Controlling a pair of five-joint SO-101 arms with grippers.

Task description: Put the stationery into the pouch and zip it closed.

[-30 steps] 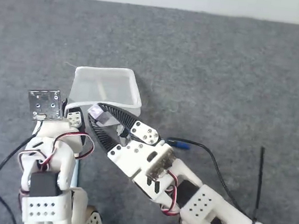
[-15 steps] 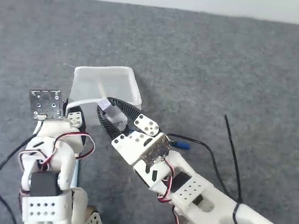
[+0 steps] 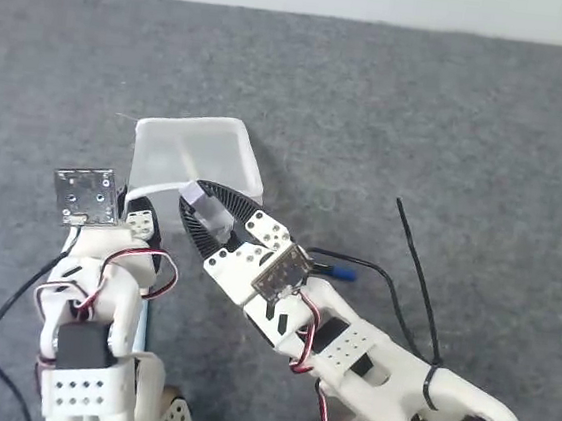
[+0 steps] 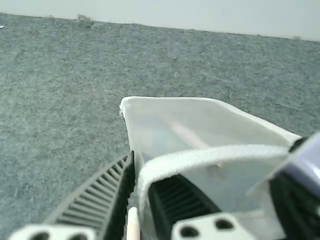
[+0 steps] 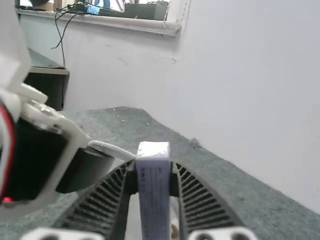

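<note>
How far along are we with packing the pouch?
Done: a pencil-like stick already lies inside the pouch. In hand: the left end effector pinches the pouch's rim, and the right end effector grips a small block at the opening. Left: dropping it in, packing the blue pen still on the table, then zipping the pouch shut.

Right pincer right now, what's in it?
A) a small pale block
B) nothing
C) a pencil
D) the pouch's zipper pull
A: the right pincer is shut on a small pale block, held at the open mouth of the pouch.
</note>
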